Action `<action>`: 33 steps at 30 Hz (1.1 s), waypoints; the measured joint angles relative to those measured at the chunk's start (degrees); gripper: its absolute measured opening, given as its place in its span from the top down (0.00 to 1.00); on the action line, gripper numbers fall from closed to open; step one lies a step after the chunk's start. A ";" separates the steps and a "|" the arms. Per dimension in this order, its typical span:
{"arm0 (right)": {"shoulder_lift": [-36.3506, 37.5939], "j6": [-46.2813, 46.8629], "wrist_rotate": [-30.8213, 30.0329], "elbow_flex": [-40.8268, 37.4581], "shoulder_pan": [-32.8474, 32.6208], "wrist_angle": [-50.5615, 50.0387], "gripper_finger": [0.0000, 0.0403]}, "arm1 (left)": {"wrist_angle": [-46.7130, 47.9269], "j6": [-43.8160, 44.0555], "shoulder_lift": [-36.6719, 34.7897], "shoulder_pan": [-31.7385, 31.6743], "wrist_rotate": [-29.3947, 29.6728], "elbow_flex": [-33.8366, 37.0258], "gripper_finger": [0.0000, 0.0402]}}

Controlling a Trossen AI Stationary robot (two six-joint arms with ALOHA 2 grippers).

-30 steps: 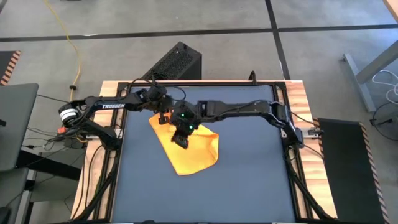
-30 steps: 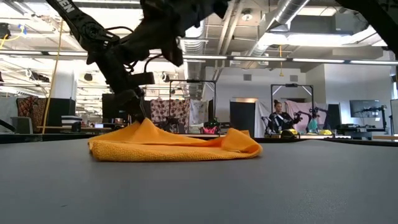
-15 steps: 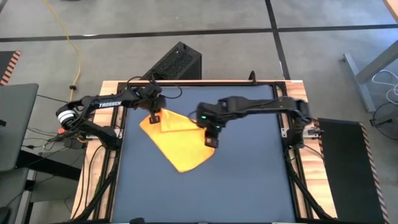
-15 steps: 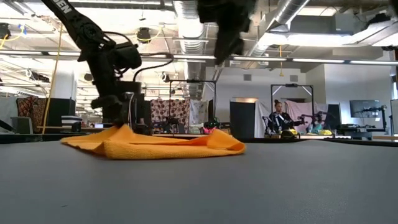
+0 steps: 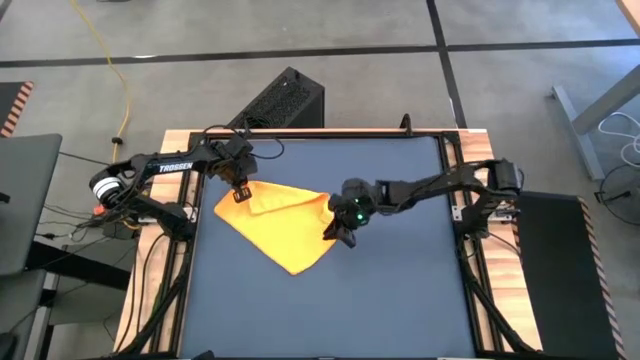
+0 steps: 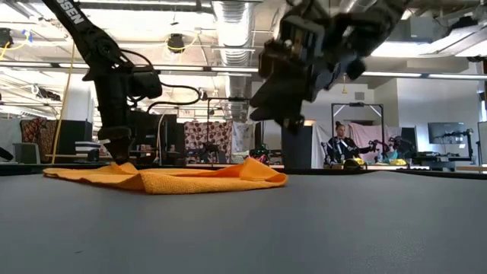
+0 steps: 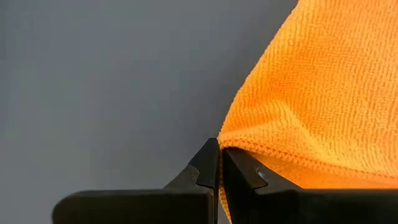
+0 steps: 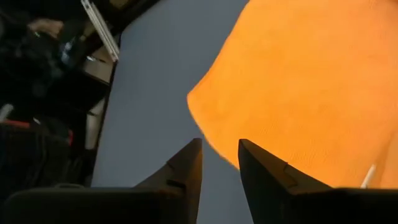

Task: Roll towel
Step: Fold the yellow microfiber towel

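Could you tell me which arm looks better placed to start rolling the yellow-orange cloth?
Probably the left: the left gripper is shut on a corner of the yellow-orange cloth. The right gripper hovers open at the opposite edge, holding nothing.

One yellow-orange towel [image 5: 277, 222] lies on one dark blue desk [image 5: 400, 290]. Two arms reach over it, each ending in two fingers: the left gripper [image 5: 240, 192] and the right gripper [image 5: 338, 233]. One person [image 6: 340, 144] sits in the room behind.
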State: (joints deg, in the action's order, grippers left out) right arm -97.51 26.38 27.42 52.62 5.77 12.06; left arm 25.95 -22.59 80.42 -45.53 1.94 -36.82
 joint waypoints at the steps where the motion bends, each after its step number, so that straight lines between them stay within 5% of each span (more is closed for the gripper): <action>1: -1.02 0.20 0.70 0.06 0.30 1.42 0.69 | 0.00 0.31 0.00 -0.01 0.01 0.15 1.00; 14: -8.92 -3.92 -10.93 0.01 -2.44 -5.66 0.97 | 0.12 3.64 0.02 0.06 -0.67 0.31 1.00; 27: -4.31 -12.56 -23.95 0.21 -1.62 -28.26 0.95 | 0.23 9.03 0.02 2.19 -5.05 0.31 1.00; 33: 2.68 -15.89 -38.88 -0.42 1.84 -35.62 0.95 | -0.39 14.22 0.02 9.89 -5.05 0.31 1.00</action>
State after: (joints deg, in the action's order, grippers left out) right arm -94.83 10.49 -11.46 52.20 7.61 -23.55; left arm 25.56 -8.37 80.44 -35.64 -3.11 -36.51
